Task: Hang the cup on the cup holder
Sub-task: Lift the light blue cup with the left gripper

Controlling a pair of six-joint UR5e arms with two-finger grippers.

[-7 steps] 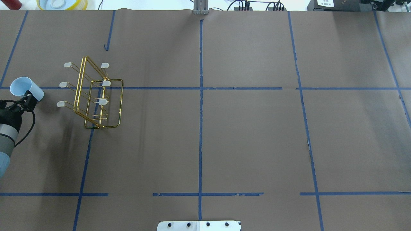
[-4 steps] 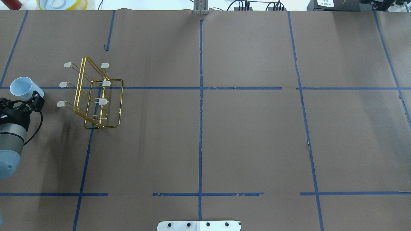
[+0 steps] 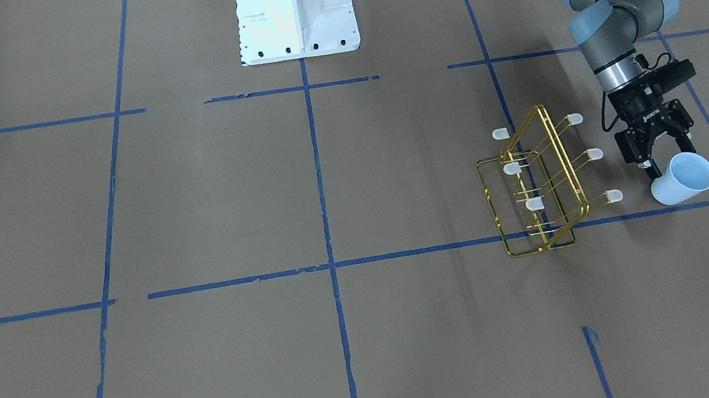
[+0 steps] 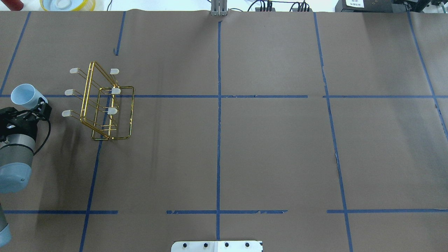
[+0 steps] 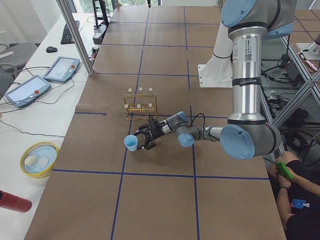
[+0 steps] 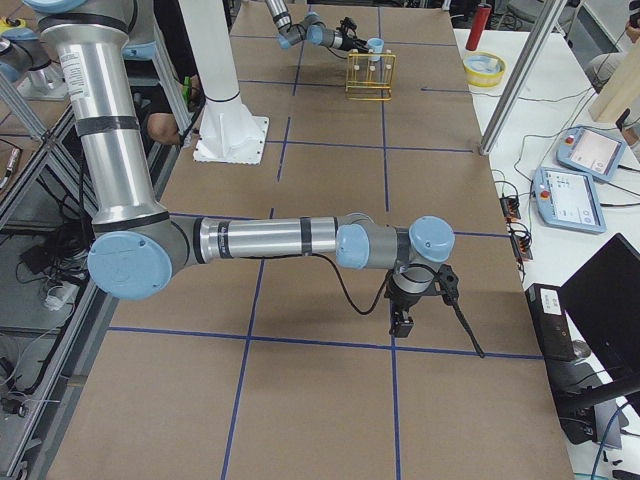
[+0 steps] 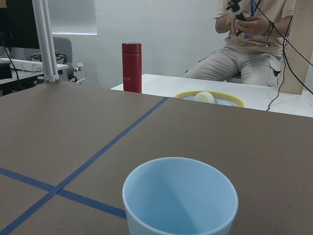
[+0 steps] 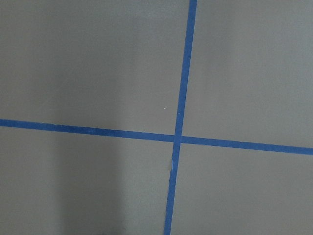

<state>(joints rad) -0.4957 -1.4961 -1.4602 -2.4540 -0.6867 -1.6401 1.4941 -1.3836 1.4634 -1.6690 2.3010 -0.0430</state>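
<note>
Brown paper-covered desk (image 3: 392, 173); spread left fingers (image 3: 650, 167), tips just at the cup (image 3: 684, 179), nothing pinched yet; cup standing near the rack (image 3: 538, 188), off its prongs; grasping, lifting and hanging seemingly all left to do

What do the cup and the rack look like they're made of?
The cup: likely plastic; thin, pale-blue wall, matte, evenly coloured. The rack: thin metal wire, it seems, with a shiny gold finish that glints. Its prong caps look whitish, perhaps plastic or rubber; too small to tell.
</note>
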